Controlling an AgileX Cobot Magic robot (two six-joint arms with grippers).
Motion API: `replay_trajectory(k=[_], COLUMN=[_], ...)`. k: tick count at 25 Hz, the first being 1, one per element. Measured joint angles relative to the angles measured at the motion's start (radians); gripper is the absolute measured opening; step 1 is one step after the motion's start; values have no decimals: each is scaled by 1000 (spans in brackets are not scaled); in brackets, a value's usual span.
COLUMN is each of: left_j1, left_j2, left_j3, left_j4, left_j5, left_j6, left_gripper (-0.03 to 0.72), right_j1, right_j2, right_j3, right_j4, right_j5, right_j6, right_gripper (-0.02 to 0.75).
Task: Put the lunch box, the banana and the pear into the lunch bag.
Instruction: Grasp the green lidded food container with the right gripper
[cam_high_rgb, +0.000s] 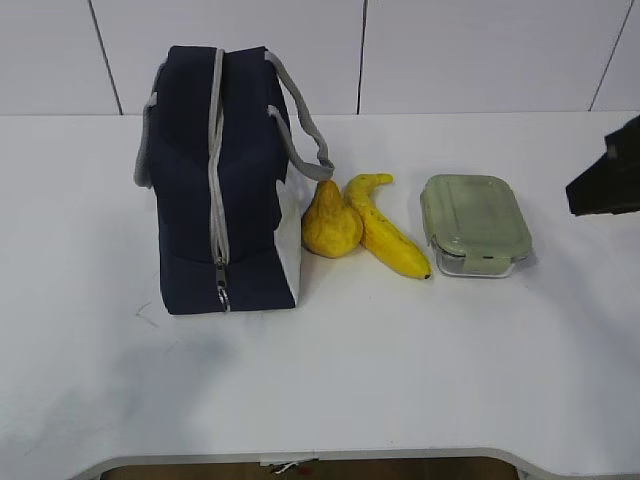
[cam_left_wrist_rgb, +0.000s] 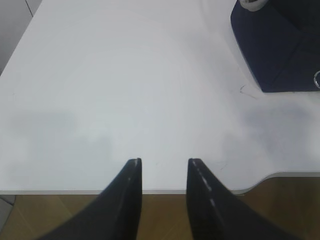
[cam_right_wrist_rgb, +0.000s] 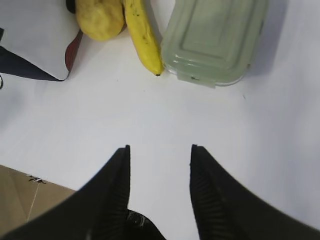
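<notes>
- The white bench (cam_high_rgb: 90, 380) fills most of the exterior view, with its front edge along the bottom of the frame.
- The lunch bag (cam_high_rgb: 190, 200) stands upright at left of centre in the exterior view, navy blue with a white side panel. Its grey zipper (cam_high_rgb: 215, 160) runs over the top and down the near face, closed as far as can be seen. A grey handle (cam_high_rgb: 305, 125) droops to the right. A corner of the bag also shows at the upper right of the left wrist view.
- The lunch box (cam_high_rgb: 475, 222) sits right of centre in the exterior view, green lid on, apart from the bag and just beside the banana's tip.
- The banana (cam_high_rgb: 385, 238) lies between pear and box, slanting down to the right, touching the pear.
- The pear (cam_high_rgb: 330, 222) stands just beside the bag's white panel, under the drooping handle.
- The left gripper (cam_left_wrist_rgb: 164, 162), at the bottom of the left wrist view, hangs over bare bench near its edge; its fingers stand partly apart with nothing between them.
- The right gripper (cam_right_wrist_rgb: 160, 149), at the bottom of the right wrist view, hangs over bare bench short of the box and banana; its fingers are parted and empty. Only a dark piece of this arm shows at the right edge of the exterior view.
</notes>
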Motion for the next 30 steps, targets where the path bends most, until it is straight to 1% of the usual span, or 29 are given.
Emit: replay_trajectory(k=[4,8,13,16,19,21,24,30], left_j1=[0,0,0,0,0,0,0,0], left_j2=[0,0,0,0,0,0,0,0], left_j3=[0,0,0,0,0,0,0,0], left_j4=[-2,-2,-2,-2,-2,-2,-2,-2], left_j5=[0,0,0,0,0,0,0,0], left_j6=[0,0,0,0,0,0,0,0], left_gripper=[236,237,237,237,238,237,238,238], right_j1=[0,-38,-164,-249,-334,-385,-435,-452], right_j2=[88,171,249,291,340,373,422,504], right_j3=[-72,-106,-113,-118,-127,-133,-158,-202], right_j4=[67,227,448,539,614,633,639,621], right_j5=[52,116,214,301,324,324,324,324], right_j6=[-64,-169,-325,-408,-477,-497,-508,-510], right_gripper=[329,329,329,329,329,329,329,329])
